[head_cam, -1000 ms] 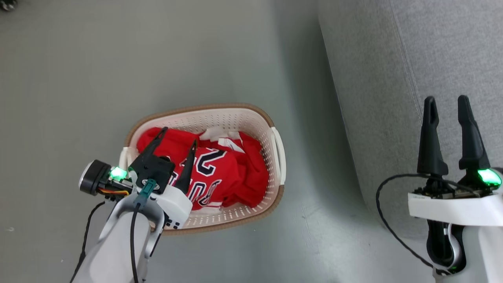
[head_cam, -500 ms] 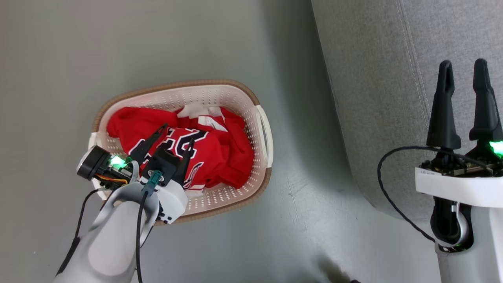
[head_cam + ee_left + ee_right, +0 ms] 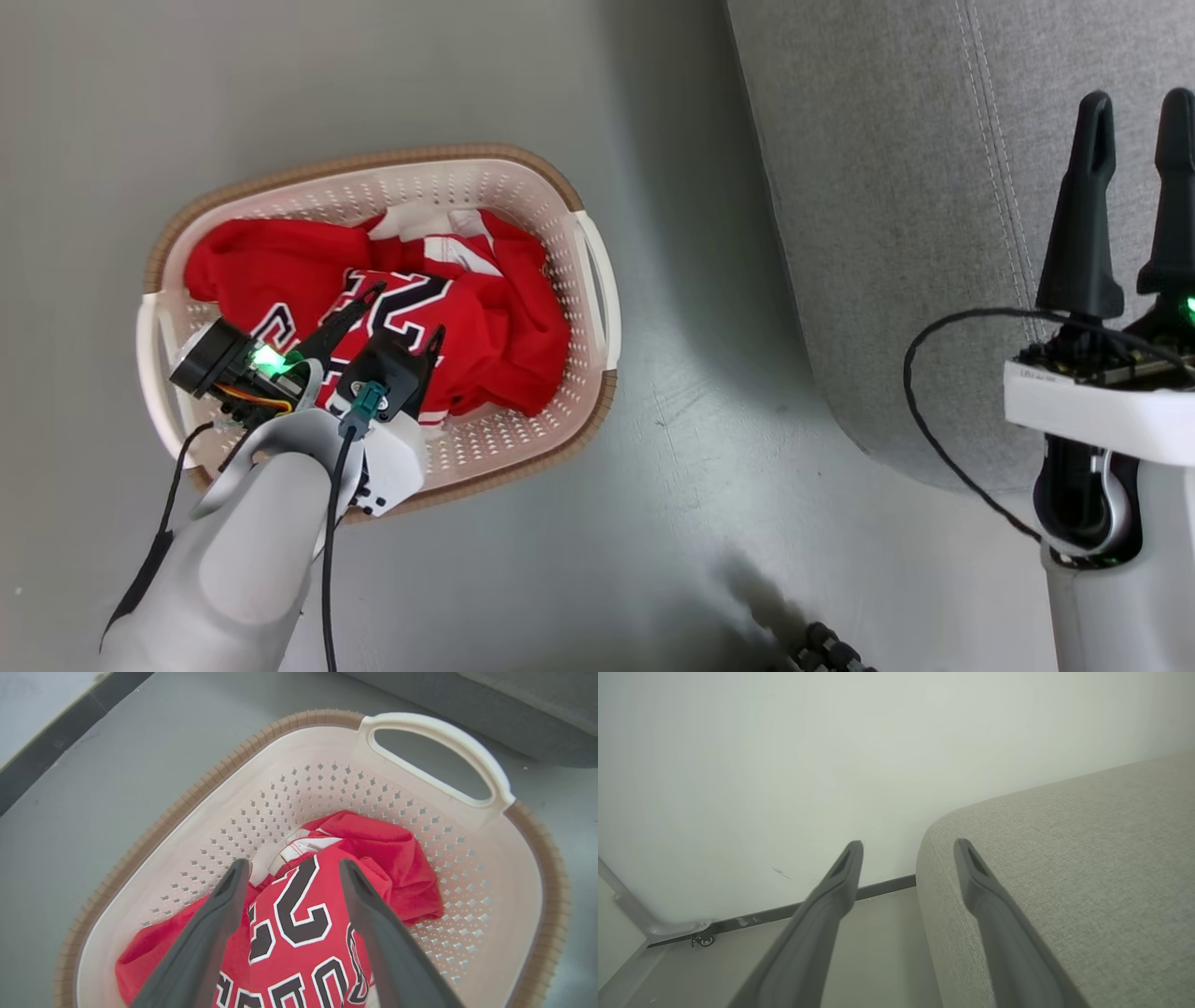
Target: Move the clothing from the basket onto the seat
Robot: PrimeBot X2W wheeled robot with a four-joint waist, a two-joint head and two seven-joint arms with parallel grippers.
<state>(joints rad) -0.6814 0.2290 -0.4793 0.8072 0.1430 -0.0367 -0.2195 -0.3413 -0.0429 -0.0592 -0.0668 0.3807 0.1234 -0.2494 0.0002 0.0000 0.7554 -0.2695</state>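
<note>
Noted left jaws open astride number-23 jersey (image 3: 299,933) in laundry basket (image 3: 299,718), right jaws open, idle; risk of pinching thin fold, fabric slipping out.

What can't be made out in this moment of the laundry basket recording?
- Head view: lettering on the jersey, covered by the left tool and its wrist.
- Left wrist view: that lettering, cut by the bottom edge; whether the tool touches cloth.
- Both views: the basket floor, under the clothing.
- Head view: a dark object, cut by the bottom edge.
</note>
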